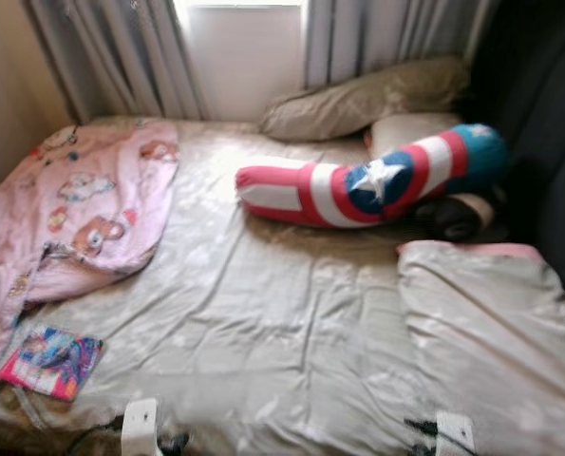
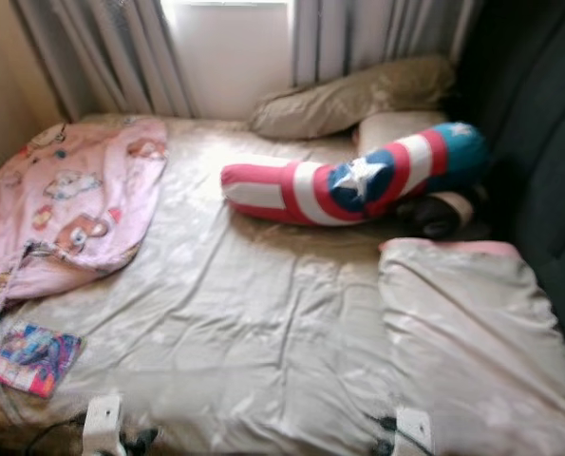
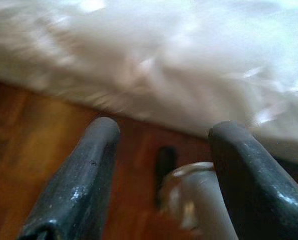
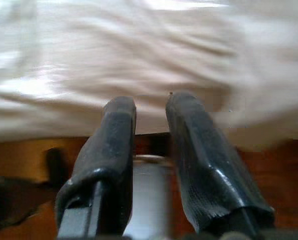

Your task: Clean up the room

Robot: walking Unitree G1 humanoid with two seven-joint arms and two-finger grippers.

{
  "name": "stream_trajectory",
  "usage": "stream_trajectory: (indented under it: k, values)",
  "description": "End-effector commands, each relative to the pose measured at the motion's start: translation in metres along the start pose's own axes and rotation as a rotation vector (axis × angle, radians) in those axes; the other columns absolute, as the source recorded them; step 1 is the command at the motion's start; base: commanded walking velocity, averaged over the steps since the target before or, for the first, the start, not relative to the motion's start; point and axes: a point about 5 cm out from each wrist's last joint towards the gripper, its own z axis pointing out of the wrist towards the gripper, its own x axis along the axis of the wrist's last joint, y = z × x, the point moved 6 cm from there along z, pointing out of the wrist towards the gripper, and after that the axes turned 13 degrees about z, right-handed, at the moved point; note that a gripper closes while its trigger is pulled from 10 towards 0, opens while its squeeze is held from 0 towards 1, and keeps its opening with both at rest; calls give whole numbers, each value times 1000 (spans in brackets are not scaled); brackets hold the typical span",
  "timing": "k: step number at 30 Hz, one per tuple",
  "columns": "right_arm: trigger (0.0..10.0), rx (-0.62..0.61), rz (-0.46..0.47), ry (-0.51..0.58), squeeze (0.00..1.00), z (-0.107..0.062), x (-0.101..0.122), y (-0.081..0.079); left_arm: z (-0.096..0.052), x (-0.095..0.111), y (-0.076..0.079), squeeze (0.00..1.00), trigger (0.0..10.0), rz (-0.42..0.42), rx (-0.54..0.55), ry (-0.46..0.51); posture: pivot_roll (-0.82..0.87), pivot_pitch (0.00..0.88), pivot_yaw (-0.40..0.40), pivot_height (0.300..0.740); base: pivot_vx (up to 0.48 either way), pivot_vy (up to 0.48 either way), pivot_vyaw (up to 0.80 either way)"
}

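Observation:
A bed with a creased beige sheet [image 1: 263, 323] lies before me. On its left side a pink cartoon-print blanket [image 1: 83, 214] lies crumpled. Near the front left corner rests a small colourful booklet [image 1: 51, 361]. A red, white and blue star bolster [image 1: 367, 185] lies across the head end, partly over a dark round object [image 1: 453, 217]. My left gripper [image 3: 166, 129] hangs open at the bed's near edge, above the wooden floor. My right gripper [image 4: 151, 102] hangs at the same edge, its fingers close together with nothing between them.
Two beige pillows [image 1: 367, 100] lean at the head under grey curtains [image 1: 121, 57] and a bright window [image 1: 244, 47]. A folded pale blanket with pink trim [image 1: 491, 332] covers the bed's right front. Dark fabric [image 1: 548, 142] stands along the right side.

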Motion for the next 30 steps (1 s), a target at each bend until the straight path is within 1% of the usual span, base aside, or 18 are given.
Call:
stream_trajectory:
  k: [1,5,30]
  values:
    - [10000,-18,-2,0,0,-1,1,7,1,1,1,0,10000,5,-3,-1,56,21,21,740,0,390,0]
    - [10000,-14,0,3,0,-1,1,7,1,1,2,0,10000,5,-4,-1,56,21,21,740,0,396,0]
    - [10000,-1,-5,1,0,0,1,3,1,1,4,0,10000,8,-12,-1,59,19,18,740,0,480,0]
